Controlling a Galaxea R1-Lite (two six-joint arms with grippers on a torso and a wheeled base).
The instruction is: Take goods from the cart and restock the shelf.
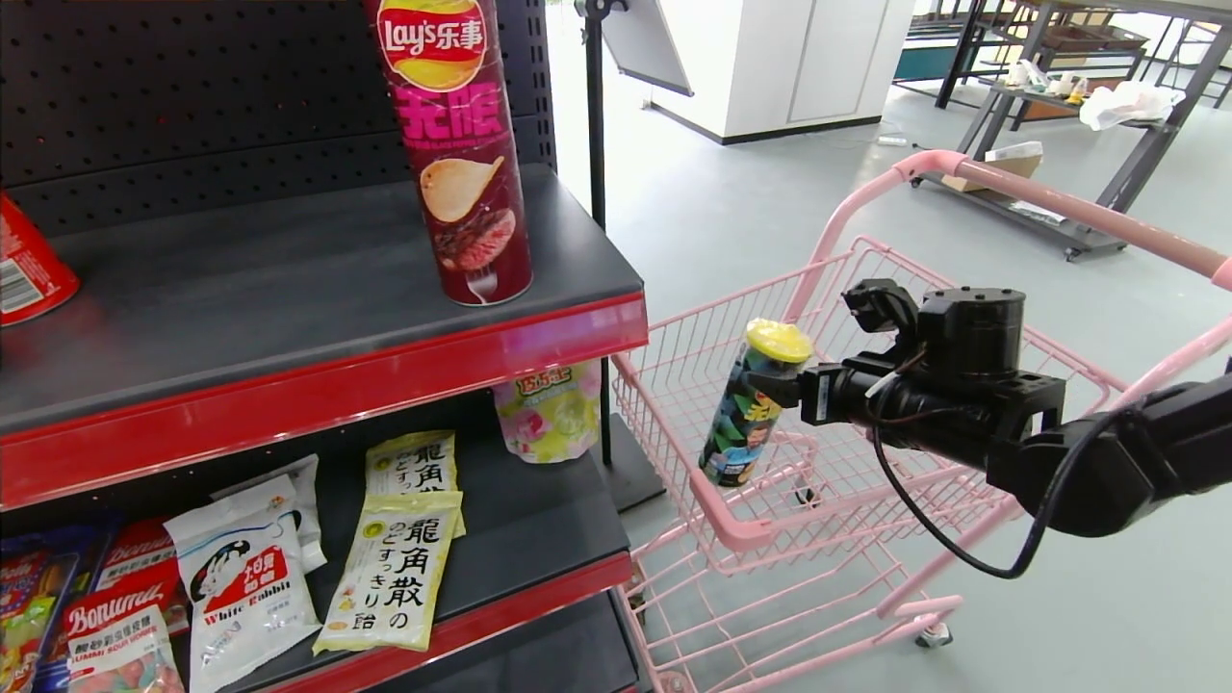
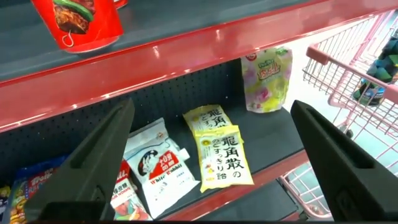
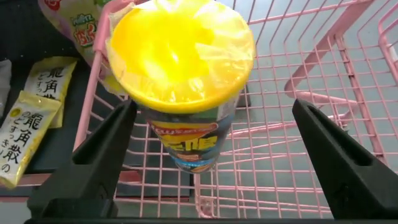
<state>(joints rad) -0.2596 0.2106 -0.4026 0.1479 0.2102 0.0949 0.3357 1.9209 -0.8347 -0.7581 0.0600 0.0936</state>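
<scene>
Over the front corner of the pink cart, the robot's right end effector is open around a yellow-lidded can just below its lid. The can is tilted and still rests in the basket, just beside the rim. The shelf unit stands on the robot's left of the cart. Its upper shelf carries a tall crisp tube near the outer end, with bare board beside it, and a red tub at the far edge. The left end effector hangs with fingers spread wide and nothing between them. It faces the lower shelf, where yellow sachets and other packets lie flat. By the look of it, the pick from the cart is the step in hand and the carry to the shelf is still to come. The next move would call for closing the grip on the can before swinging it across the gap to the shelf and righting it from its tilt. It would then need to clear the red front lip and be set upright on bare board, apart from the crisp tube, before the grip is released.
</scene>
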